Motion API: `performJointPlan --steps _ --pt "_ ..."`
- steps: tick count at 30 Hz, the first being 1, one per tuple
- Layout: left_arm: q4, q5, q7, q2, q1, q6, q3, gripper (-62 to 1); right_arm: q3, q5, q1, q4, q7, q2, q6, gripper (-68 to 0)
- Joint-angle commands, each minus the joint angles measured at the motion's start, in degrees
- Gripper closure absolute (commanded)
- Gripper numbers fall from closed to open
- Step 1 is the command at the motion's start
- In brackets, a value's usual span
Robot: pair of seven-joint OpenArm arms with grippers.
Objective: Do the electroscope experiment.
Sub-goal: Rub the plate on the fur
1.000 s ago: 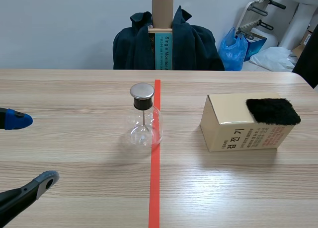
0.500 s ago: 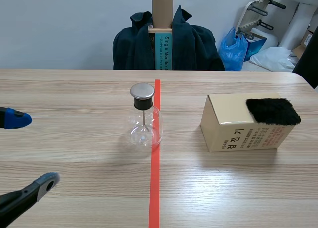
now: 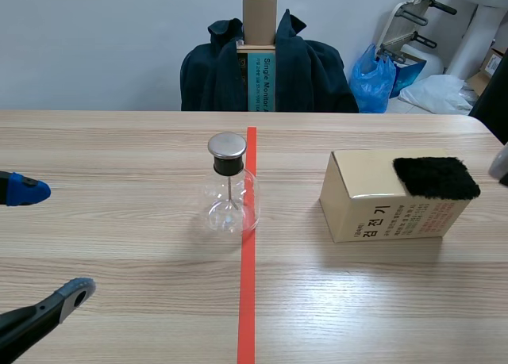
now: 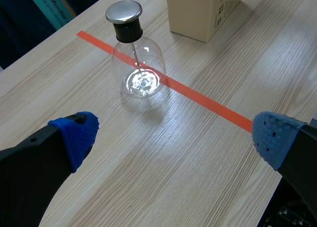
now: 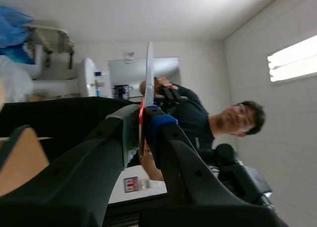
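The electroscope point(image 3: 230, 185), a clear glass flask with a metal cap and a black stopper, stands on the red tape line; in the left wrist view the flask point(image 4: 136, 59) is ahead of my left gripper. My left gripper point(image 3: 46, 241) is open at the left, well above the table, with nothing between its blue pads point(image 4: 77, 133). A black fur pad point(image 3: 435, 178) lies on a tan box point(image 3: 373, 209). My right gripper point(image 5: 143, 123) points up into the room, shut on the red handle of a flat white piece point(image 5: 149, 73), seen edge-on. At the scene's right edge only a grey tip point(image 3: 501, 162) shows.
Across the table stands a chair draped with a dark coat point(image 3: 266, 70) and holding a cardboard piece. Blue bags point(image 3: 381, 78) and a walker sit at the back right. A person point(image 5: 213, 123) shows behind my right gripper. The tan box's corner point(image 4: 203, 12) lies past the flask.
A grey tip has come into the scene at the right edge, beside the box. My left gripper has stayed in place; flask, box and fur pad have not moved.
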Motion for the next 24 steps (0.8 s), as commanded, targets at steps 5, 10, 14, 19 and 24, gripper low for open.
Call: performJointPlan --steps 5,10,14,19,24 --pt "0.33 -0.61 -0.79 0.33 -0.15 -0.11 0.33 -62.3 -1.73 -2.05 1.01 -4.76 0.96 -0.2 -0.81 -0.8" --pt "0.33 -0.61 -0.79 0.33 -0.15 -0.09 0.33 -62.3 -1.95 -3.74 1.01 -9.53 3.52 -1.66 -0.31 -0.8" --pt "0.33 -0.59 -0.79 0.33 -0.15 -0.09 0.33 -62.3 -1.95 -5.66 1.01 -11.93 6.69 -2.29 0.31 -0.8" --pt "0.33 -0.59 -0.79 0.33 -0.15 -0.09 0.33 -62.3 -1.95 -6.91 0.96 -13.29 9.46 -2.43 2.34 -0.8" --pt "0.33 -0.61 -0.81 0.33 -0.15 -0.09 0.33 -62.3 -1.92 -7.15 0.85 -13.64 11.21 -2.4 4.76 -0.8"
